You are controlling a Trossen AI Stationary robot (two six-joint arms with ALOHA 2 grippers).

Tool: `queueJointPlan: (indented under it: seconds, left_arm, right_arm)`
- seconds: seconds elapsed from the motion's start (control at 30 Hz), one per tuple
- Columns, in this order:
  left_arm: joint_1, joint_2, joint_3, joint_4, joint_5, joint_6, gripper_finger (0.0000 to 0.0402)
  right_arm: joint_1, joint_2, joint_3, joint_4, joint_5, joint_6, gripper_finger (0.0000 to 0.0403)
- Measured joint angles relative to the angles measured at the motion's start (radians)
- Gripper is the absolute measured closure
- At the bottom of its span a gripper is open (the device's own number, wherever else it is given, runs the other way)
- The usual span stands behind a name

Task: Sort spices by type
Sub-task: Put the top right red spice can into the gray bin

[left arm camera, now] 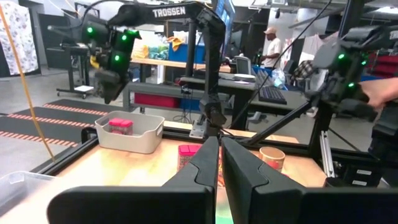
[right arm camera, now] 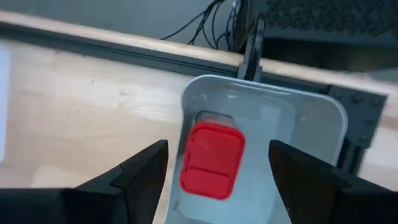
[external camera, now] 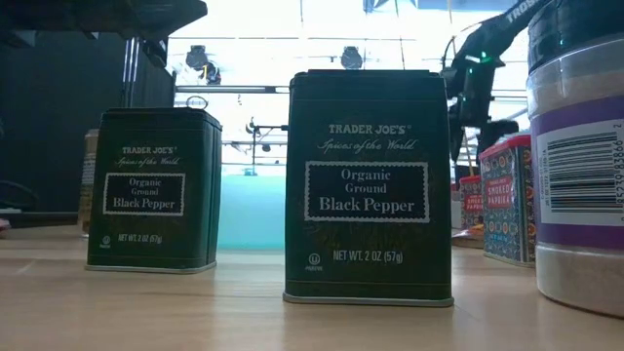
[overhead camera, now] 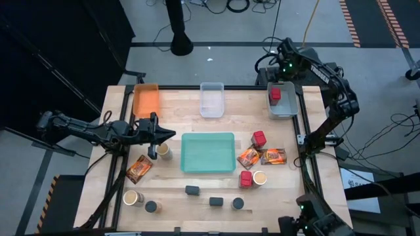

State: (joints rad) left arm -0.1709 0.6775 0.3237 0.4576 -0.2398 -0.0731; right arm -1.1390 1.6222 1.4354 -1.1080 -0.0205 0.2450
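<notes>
My right gripper (overhead camera: pixel 283 69) (right arm camera: pixel 217 148) hangs open above the grey bin (overhead camera: pixel 283 105) at the far right. One red cube (right arm camera: pixel 211 160) lies on the bin's floor below the fingers, untouched. My left gripper (overhead camera: pixel 162 135) (left arm camera: pixel 219 155) is shut and empty, level over the table's left side, just beyond a tan jar (overhead camera: pixel 163 151). Across the table stand two more red cubes (overhead camera: pixel 259 139), other tan jars (overhead camera: pixel 133 197), orange-red packets (overhead camera: pixel 139 168) and dark tins (overhead camera: pixel 191 190). In the low view, two of the dark tins are black pepper tins (external camera: pixel 369 190).
A teal tray (overhead camera: pixel 190 160) lies at the table's middle. An orange bin (overhead camera: pixel 146 99) and a clear bin (overhead camera: pixel 212 99) sit along the far edge. A large jar (external camera: pixel 580 156) stands close to the low camera. People work at desks beyond the table.
</notes>
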Motion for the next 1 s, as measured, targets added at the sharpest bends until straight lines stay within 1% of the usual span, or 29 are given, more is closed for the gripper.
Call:
queueJointPlan:
  seconds: [0.1, 0.2, 0.27, 0.33, 0.43, 0.47, 0.57, 0.73, 0.83, 0.93, 1.0]
  left_arm:
    - [0.000, 0.000, 0.000, 0.002, 0.000, 0.000, 0.0379]
    - [0.000, 0.000, 0.000, 0.005, 0.000, 0.000, 0.0379]
    - [0.000, 0.000, 0.000, 0.005, 0.000, 0.000, 0.0379]
    - [0.000, 0.000, 0.000, 0.005, 0.000, -0.001, 0.0379]
    - [0.000, 0.000, 0.000, 0.005, 0.000, -0.008, 0.0379]
    - [0.000, 0.000, 0.000, 0.005, 0.000, -0.019, 0.0379]
    - [0.000, 0.000, 0.000, 0.005, 0.000, -0.025, 0.0379]
    - [0.000, 0.000, 0.000, 0.004, 0.000, -0.027, 0.0379]
    - [0.000, 0.000, 0.000, 0.004, 0.000, -0.027, 0.0379]
    - [0.000, 0.000, 0.000, 0.005, 0.000, -0.027, 0.0379]
    - [0.000, 0.000, 0.000, 0.004, 0.000, -0.027, 0.0379]
  right_arm:
    - [0.054, -0.045, -0.003, -0.042, -0.005, -0.043, 0.0153]
    - [0.122, -0.089, -0.047, -0.113, -0.008, -0.069, 0.0190]
    - [0.163, -0.120, -0.098, -0.138, -0.007, -0.074, 0.0230]
    - [0.196, -0.156, -0.160, -0.129, 0.002, -0.074, 0.0281]
    - [0.212, -0.207, -0.265, -0.085, 0.054, -0.073, 0.0370]
    - [0.212, -0.224, -0.299, -0.048, 0.074, -0.073, 0.0386]
    - [0.202, -0.257, -0.390, 0.068, 0.070, -0.071, 0.0391]
    - [0.192, -0.247, -0.499, 0.215, 0.074, -0.068, 0.0401]
    - [0.184, -0.227, -0.526, 0.277, 0.093, -0.054, 0.0402]
    - [0.173, -0.214, -0.530, 0.309, 0.153, -0.050, 0.0402]
    - [0.164, -0.210, -0.530, 0.324, 0.157, -0.054, 0.0402]
